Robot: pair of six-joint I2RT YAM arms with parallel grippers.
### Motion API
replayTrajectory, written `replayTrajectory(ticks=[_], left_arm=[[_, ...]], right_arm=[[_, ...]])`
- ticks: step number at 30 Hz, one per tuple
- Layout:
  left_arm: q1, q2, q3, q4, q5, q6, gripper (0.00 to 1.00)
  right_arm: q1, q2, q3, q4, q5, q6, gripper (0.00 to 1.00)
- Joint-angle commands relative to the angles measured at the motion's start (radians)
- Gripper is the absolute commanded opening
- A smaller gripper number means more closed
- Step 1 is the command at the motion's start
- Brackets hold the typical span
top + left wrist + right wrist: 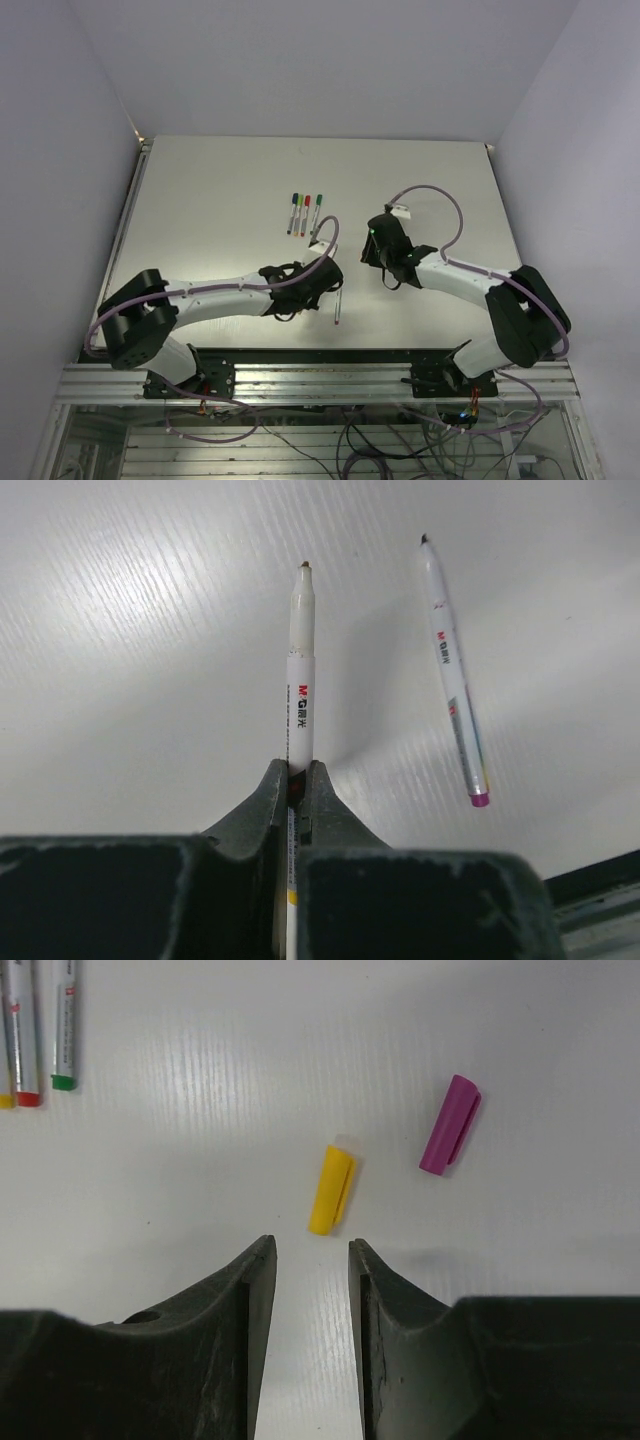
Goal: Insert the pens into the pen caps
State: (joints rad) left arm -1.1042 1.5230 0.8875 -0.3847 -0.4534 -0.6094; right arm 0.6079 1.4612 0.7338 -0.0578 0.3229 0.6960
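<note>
Our left gripper is clamped on an uncapped marker pen, tip pointing up the frame.
Our right gripper hovers part-open and empty just short of the yellow cap. A purple-ended pen lies loose at right, and a purple cap lies near the yellow one. We judge the step to be fetching a cap: next, grasp the yellow cap squarely, then line it up with the tip. White ribbed table, pale walls.

a white pen with its tip bare is clamped in the left gripper, pointing away from it. a second pen with a purple end lies flat on the table nearby. a yellow cap and a purple cap lie loose, near each other but not touching. other pens with coloured ends lie side by side in a row.
</note>
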Motion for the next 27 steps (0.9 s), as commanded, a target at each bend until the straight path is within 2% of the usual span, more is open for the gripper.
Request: replayTrajectory(ticks=[1,5,27], left_arm=[[0.022,-0.071,-0.010,-0.001,-0.013,-0.002,0.07],[0.049,-0.093,-0.042,0.027,0.034,-0.009,0.07],[0.077,-0.090,-0.071,0.090,0.083,0.024,0.07]], right_arm=[[0.002,0.055,0.047,-0.013,0.006,-0.005,0.35],[0.002,0.099,0.065,-0.013,0.011,-0.003,0.34],[0.001,0.288,0.171,-0.060,0.090,0.007,0.31]])
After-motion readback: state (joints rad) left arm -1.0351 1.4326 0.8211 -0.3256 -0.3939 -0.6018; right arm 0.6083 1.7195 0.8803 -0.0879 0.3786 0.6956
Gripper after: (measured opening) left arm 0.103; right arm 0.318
